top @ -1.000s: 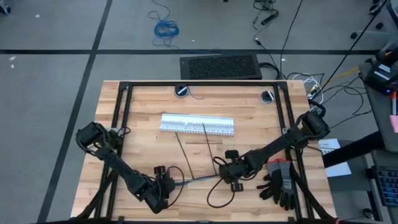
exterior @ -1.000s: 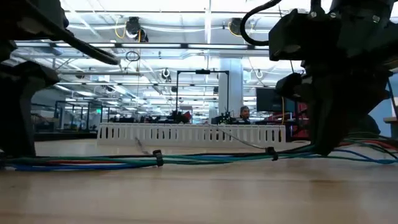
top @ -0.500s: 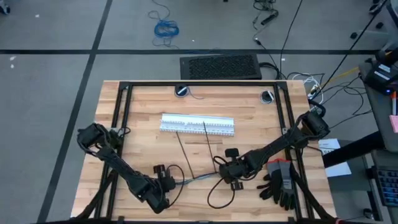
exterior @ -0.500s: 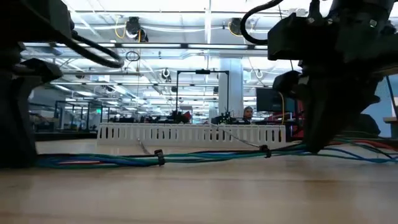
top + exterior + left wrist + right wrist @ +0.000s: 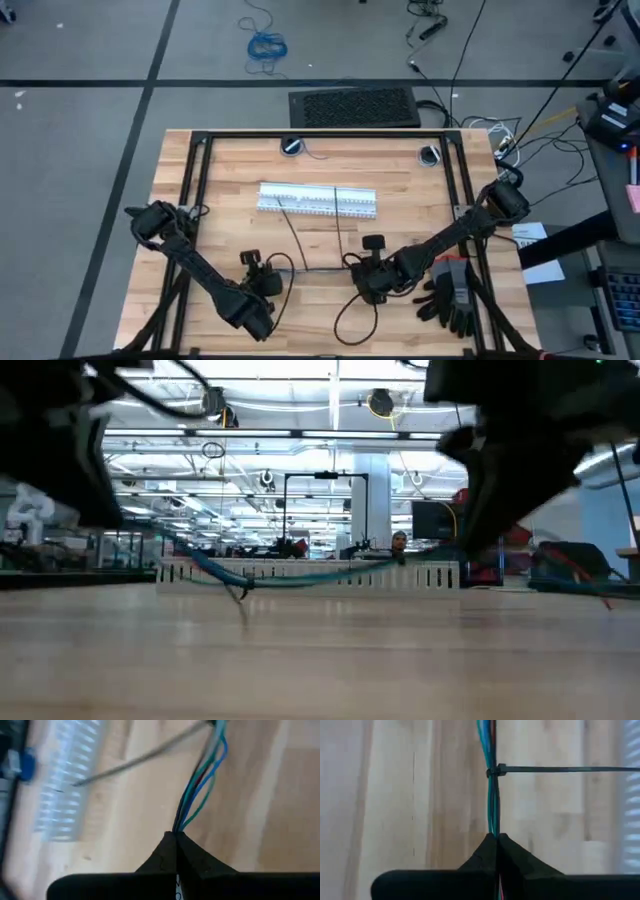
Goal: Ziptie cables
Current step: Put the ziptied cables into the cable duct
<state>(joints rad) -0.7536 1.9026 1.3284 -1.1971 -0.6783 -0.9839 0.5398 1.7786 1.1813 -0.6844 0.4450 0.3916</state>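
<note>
Holding the cables (image 5: 318,269) stretched between them, both grippers sit toward the desk's near edge: left gripper (image 5: 262,272) left of centre, right gripper (image 5: 368,272) right of centre, each with fingers pinched fully together on one end of the bundle, as the wrist views show; the low view shows the bundle (image 5: 300,576) off the desk, sagging a little; two zipties are already cinched around it, one (image 5: 291,238) nearer the left gripper, the other (image 5: 340,228) nearer the right, their long tails running toward the white slotted strips (image 5: 318,200) mid-desk; right wrist view shows a locked ziptie head (image 5: 492,770) just ahead of the fingertips, tail going off sideways; judgement: tying looks done or close to it, so the step in hand is carrying or setting down the tied bundle; to do it well, move both arms at an even pace, keep tension mild so wires do not slip from the pinch, watch that the tails do not snag the strips; surface is a pale wooden desk (image 5: 400,180) in a black frame, black gloves (image 5: 452,295) at the near right corner; room beyond is a large bright workshop, a person far off behind the strips
</note>
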